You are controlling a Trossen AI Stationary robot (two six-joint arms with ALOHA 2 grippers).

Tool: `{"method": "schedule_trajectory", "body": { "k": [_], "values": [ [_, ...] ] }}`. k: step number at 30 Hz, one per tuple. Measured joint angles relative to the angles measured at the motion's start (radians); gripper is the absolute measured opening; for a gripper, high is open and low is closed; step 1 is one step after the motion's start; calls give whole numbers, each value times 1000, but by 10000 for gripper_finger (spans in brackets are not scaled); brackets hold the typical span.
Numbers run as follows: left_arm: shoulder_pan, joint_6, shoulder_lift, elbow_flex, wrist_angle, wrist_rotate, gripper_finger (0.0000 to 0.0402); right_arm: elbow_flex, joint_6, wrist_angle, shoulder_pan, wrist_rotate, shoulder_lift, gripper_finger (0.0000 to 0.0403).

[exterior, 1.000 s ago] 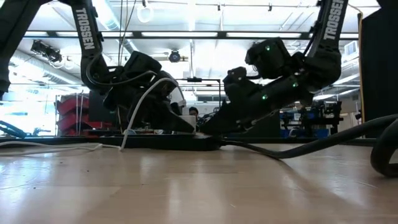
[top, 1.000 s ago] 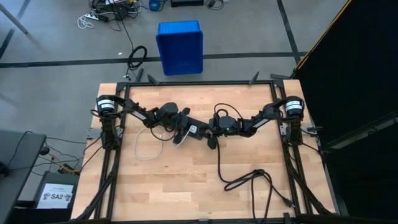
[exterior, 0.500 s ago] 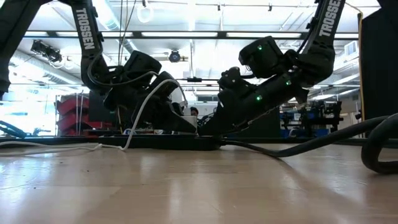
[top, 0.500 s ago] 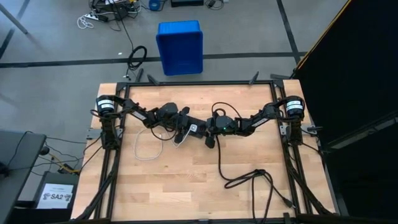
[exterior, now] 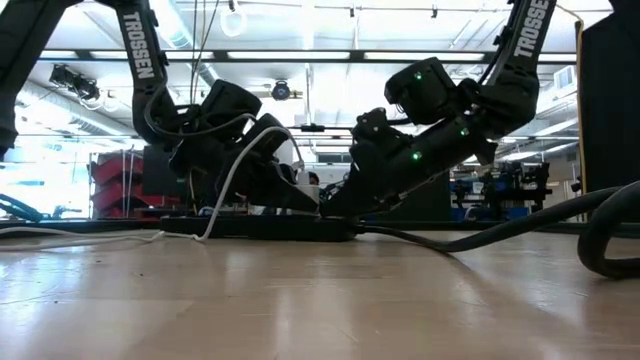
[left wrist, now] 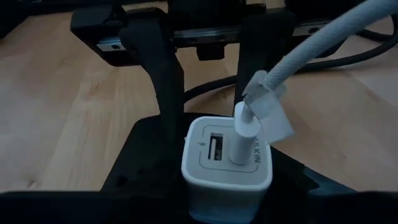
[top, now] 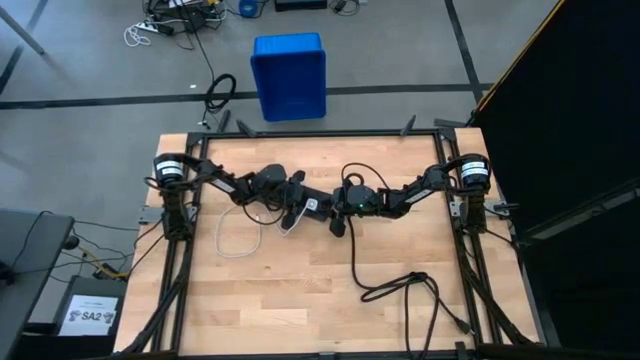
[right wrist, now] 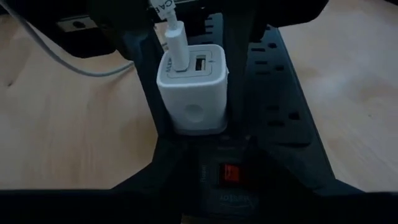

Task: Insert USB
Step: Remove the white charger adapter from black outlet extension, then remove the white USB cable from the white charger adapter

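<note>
The white charger block stands upright on the black power strip at mid-table. The white USB plug sits in one of the block's two ports. Its thin white cable arcs over the left arm and loops on the table. My right gripper reaches in from the right, partly open by the block. My left gripper faces it from the left, closed on the block, its fingers close by the plug. My left gripper pinches the charger block's two side walls between its fingers, about halfway up. It comes slanting down from the table's left side. The block stands upright with its base on the power strip.
The thick black cord runs from the strip toward the near right of the table and coils there. A blue bin stands on the floor beyond the far edge. Bare wood lies on the near left part of the table.
My right gripper has moved a little toward the table's left, closer onto the charger block, then stayed there. The black cord on the right has shifted slightly with it.
</note>
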Motion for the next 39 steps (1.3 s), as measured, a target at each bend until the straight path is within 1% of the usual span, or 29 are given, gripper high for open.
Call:
{"method": "schedule_trajectory", "body": {
  "k": [5,12,18,19,22,27,30,33,35,37,39],
  "values": [
    [0,1,-37,0,-43,-4,137,0,11,1,-2,-8,0,150],
    [-1,-2,-38,0,-40,-3,137,0,9,0,-2,-8,0,148],
    [-6,-15,-38,7,-34,0,137,-1,8,-2,-2,-12,0,155],
    [-6,-20,-38,10,-26,3,137,0,7,-7,-2,-11,0,155],
    [-7,-24,-61,32,92,12,137,3,2,-11,-2,-9,1,154],
    [-7,-30,-55,32,38,26,136,3,4,-11,-2,-8,1,154],
    [-6,-35,-81,46,96,39,136,2,-5,-1,-2,-7,0,155],
    [-5,-52,-80,37,48,39,136,-2,-42,36,-2,-8,-7,153],
    [-3,-53,-81,33,43,39,136,-2,-59,33,-2,-9,-22,153],
    [-1,-52,-92,30,41,30,136,-4,-68,-3,-2,-8,-53,154],
    [1,-47,-92,27,-9,5,136,-6,-87,-35,-1,5,-84,155]
  ]
}}
